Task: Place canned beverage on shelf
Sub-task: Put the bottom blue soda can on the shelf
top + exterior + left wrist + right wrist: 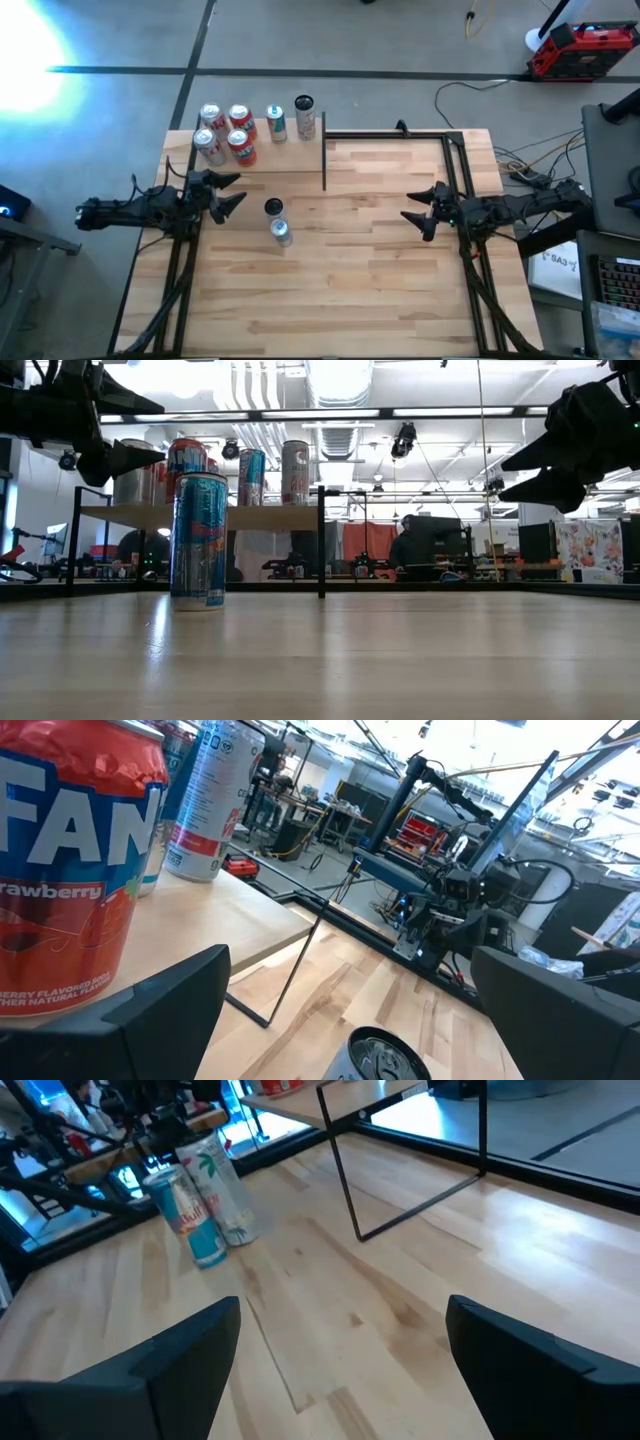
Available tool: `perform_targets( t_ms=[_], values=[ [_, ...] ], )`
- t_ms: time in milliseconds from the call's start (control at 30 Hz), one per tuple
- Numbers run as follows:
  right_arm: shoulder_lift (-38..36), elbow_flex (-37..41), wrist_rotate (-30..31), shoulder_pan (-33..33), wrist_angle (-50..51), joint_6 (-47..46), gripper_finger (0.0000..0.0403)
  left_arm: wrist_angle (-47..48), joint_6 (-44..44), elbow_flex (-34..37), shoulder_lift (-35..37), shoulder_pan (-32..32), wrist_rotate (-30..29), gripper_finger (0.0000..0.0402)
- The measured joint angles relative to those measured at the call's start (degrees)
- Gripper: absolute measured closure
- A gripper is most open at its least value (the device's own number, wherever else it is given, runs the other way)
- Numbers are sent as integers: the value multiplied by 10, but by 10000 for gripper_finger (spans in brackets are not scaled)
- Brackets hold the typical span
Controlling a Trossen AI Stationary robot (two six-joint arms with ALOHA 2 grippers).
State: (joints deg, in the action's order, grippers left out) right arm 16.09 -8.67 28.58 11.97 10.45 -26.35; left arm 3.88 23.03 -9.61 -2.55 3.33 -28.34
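On the worktop's (340, 290) left side, the left end effector (228, 192) hangs above the wood, fingers spread wide, nothing between them. Pointed toward the middle.

Just behind it: the shelf (262, 155), pale board on a thin black frame, at the far left corner of the worktop. Six cans (238, 130) stand on it: four red-and-silver ones clustered at its left end, then a teal-and-white one, then a dark-topped silver one at its right end. Left wrist view shows a red strawberry soda can (70, 870) close by on the board.

Right of the left end effector and slightly nearer the front edge: a tall blue can (277, 220), upright on the worktop, well clear of the shelf. Not touched by either end effector. Low view shows it standing on the wood, in front of the shelf (200, 515). Right wrist view shows it far off across the wood (195, 1220).

Middle of the worktop: bare wood.

Right side: right end effector (418, 218) held above the surface, facing the can from well apart. Fingers parted, a little less wide than the left's; nothing gripped, nothing touched.
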Motion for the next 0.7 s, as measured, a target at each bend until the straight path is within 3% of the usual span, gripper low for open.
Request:
perform_targets(
  t_ms=[700],
  values=[
    [1,-1,0,0,0,0,67,-3,12,0,0,0,0,3]
  ],
)
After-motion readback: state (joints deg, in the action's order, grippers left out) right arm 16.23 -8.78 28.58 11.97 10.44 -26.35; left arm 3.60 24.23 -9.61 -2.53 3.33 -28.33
